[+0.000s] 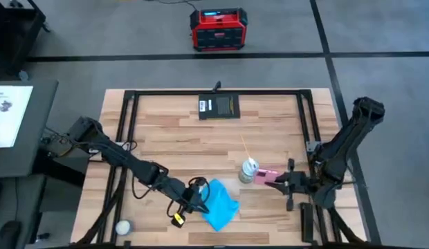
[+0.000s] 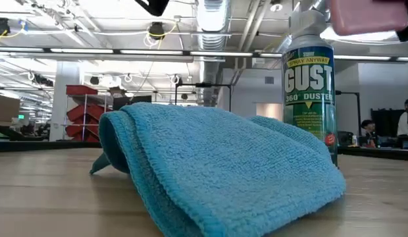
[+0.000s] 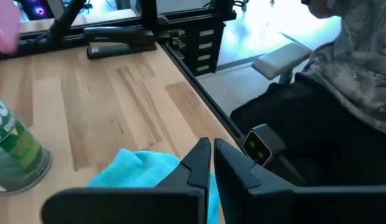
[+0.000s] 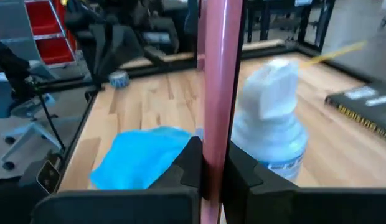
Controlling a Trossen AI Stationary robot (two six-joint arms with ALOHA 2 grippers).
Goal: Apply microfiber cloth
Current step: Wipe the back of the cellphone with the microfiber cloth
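The sky-blue microfiber cloth (image 1: 221,204) lies loosely folded on the wooden table near its front edge, also seen in the low view (image 2: 217,164). My left gripper (image 1: 198,200) hovers at the cloth's left edge, fingers shut (image 3: 211,163), with the cloth (image 3: 134,173) below them. No gripper rests on the cloth in the low view. My right gripper (image 1: 278,181) is shut on a pink-backed phone (image 1: 265,176), held right of a green duster can (image 1: 249,168). My right gripper pinches the phone by its two flat faces (image 4: 221,146) between its two fingers, at the phone's right-hand end. The fingers come level from the table's right and lie along the phone. The phone (image 2: 365,16) is lifted clear and upright on its edge, at the height of the can's top.
The duster can (image 2: 310,85) stands upright just behind and right of the cloth, a yellow straw on its nozzle. A black pad (image 1: 219,106) lies at the far edge and a tape roll (image 1: 122,227) at the near left. A person (image 3: 342,74) sits beyond the table's front.
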